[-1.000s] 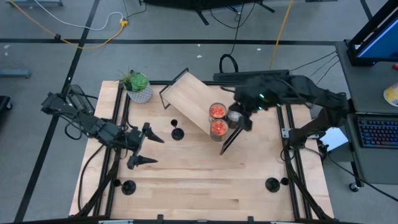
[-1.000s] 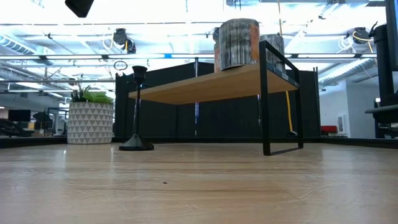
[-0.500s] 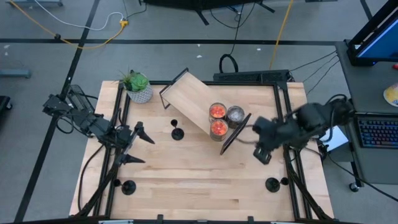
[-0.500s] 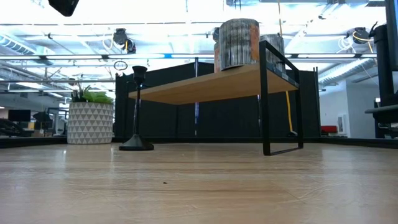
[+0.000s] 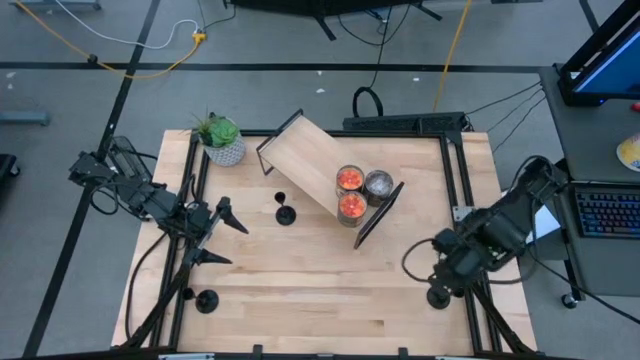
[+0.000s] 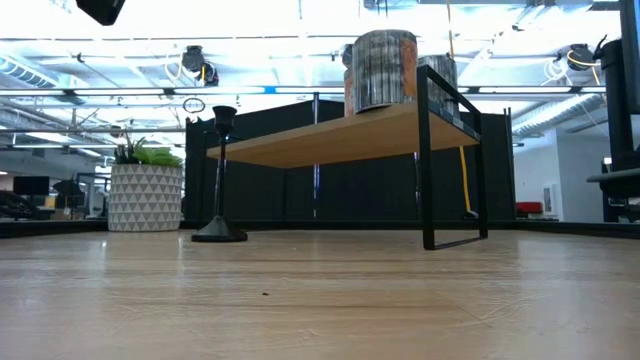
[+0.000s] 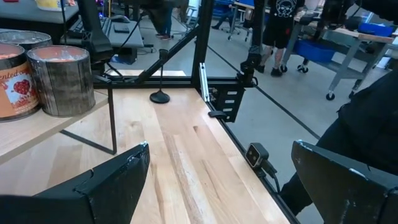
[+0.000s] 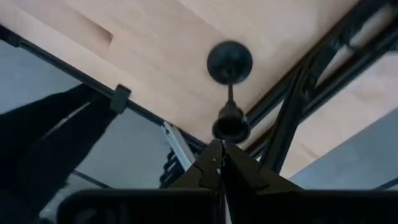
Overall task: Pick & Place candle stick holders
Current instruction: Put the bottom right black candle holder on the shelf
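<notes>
Above the table's right edge, the right end effector [image 5: 447,283], pressed together, hovers over a candle stick holder [image 8: 230,62].

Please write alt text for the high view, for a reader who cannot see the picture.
Seen from above, the right gripper hangs over a black candle stick holder at the wooden table's right front edge. The left gripper waits open at the left. Two more holders stand on the table, beside a small shelf with three candle jars.

Candles [image 5: 354,190] on the shelf [image 5: 305,160], plant [image 5: 222,140] at its left, holders [image 5: 285,213] around.
</notes>
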`<state>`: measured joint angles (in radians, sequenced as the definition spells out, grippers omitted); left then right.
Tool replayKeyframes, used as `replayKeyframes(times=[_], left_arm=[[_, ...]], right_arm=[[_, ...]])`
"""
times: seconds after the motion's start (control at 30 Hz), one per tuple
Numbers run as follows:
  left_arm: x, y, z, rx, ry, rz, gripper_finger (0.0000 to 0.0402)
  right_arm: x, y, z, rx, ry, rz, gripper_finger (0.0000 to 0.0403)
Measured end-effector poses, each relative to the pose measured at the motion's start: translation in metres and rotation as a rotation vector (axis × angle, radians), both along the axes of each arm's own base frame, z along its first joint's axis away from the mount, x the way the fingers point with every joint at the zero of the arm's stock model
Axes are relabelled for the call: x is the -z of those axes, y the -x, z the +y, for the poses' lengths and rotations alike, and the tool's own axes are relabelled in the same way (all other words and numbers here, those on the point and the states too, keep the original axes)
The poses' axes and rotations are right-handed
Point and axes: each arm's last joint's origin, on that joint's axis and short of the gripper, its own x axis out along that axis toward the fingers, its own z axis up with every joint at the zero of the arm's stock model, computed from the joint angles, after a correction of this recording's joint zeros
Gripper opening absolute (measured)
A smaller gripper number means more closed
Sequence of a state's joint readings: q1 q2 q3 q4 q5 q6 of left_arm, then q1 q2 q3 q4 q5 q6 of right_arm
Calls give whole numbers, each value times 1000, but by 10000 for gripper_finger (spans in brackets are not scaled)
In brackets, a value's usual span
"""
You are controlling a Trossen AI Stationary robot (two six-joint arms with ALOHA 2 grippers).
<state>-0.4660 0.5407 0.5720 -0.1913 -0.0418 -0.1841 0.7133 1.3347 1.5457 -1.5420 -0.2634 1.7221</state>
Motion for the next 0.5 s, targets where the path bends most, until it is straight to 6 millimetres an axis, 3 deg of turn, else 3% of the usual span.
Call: replayKeyframes(times=[0.27, 0.5], left_arm=[[-1, 0, 0, 0, 3, -6, 397], [-1, 0, 0, 1, -3, -9, 397]], right_arm=[[-6, 20, 8, 149, -17, 49, 4], [-6, 27, 14, 171, -19, 65, 42]])
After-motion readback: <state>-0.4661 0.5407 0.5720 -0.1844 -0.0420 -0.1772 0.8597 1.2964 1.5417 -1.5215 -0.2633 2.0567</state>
